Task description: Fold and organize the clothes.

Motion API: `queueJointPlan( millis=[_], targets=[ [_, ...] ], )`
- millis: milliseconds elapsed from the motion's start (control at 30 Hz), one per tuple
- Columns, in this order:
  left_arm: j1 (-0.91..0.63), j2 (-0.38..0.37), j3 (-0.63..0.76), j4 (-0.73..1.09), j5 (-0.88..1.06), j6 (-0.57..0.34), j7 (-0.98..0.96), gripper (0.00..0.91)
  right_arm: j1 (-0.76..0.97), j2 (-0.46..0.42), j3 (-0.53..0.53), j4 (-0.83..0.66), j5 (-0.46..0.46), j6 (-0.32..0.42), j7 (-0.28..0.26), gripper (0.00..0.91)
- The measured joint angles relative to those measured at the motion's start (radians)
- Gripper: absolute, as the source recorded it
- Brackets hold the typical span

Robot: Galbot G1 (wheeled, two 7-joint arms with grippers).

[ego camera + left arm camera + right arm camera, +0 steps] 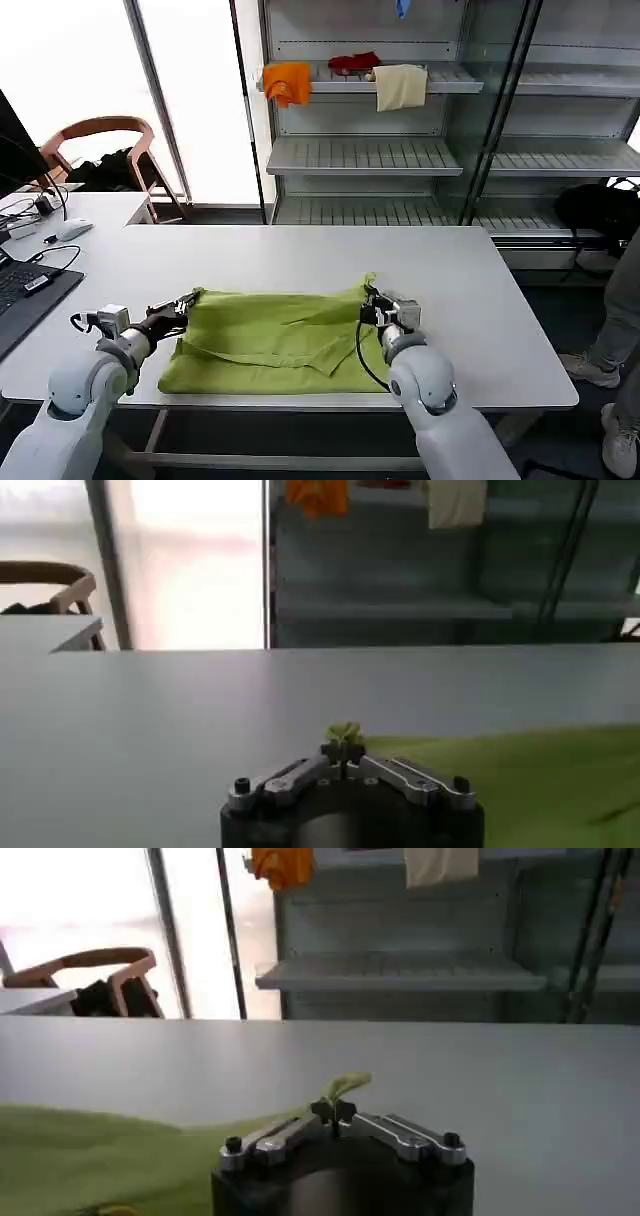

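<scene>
T-shirt, lime green, lies partly folded on the white table. The left gripper pinches its far left corner between closed fingers; the right gripper pinches the far right corner, fabric poking up between its fingertips.

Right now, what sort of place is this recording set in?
Probably a lab or office mocked up as a shop: metal display shelving holding an orange cloth and a cream cloth, a white work table, and a desk with keyboard and mouse.
</scene>
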Motion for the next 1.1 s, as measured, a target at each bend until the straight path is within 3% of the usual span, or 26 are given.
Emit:
queueJointPlan(
  millis=[500, 533, 567, 600, 633, 1100],
  targets=[
    [0.17, 0.015, -0.07, -0.111, 0.049, -0.013, 0.039, 0.0, -0.196, 0.012, 0.036, 0.116, -0.114, 0.006, -0.056, 0.0],
    [0.178, 0.013, -0.07, -0.113, 0.058, -0.015, 0.04, 0.01, -0.205, 0.015, 0.037, 0.118, -0.121, 0.006, -0.06, 0.04],
    [0.185, 0.012, -0.07, -0.115, 0.068, -0.018, 0.041, 0.04, -0.213, 0.017, 0.038, 0.12, -0.128, 0.006, -0.063, 0.655],
    [0.191, 0.008, -0.069, -0.116, 0.08, -0.02, 0.041, 0.564, -0.221, 0.018, 0.039, 0.123, -0.136, 0.006, -0.065, 0.907],
    [0.195, 0.005, -0.068, -0.117, 0.09, -0.021, 0.041, 0.907, -0.229, 0.02, 0.04, 0.125, -0.145, 0.006, -0.068, 0.907],
    [0.231, -0.027, -0.053, -0.132, 0.208, -0.033, 0.012, 0.907, -0.282, 0.03, 0.063, 0.142, -0.26, 0.007, -0.078, 0.907]
  ],
)
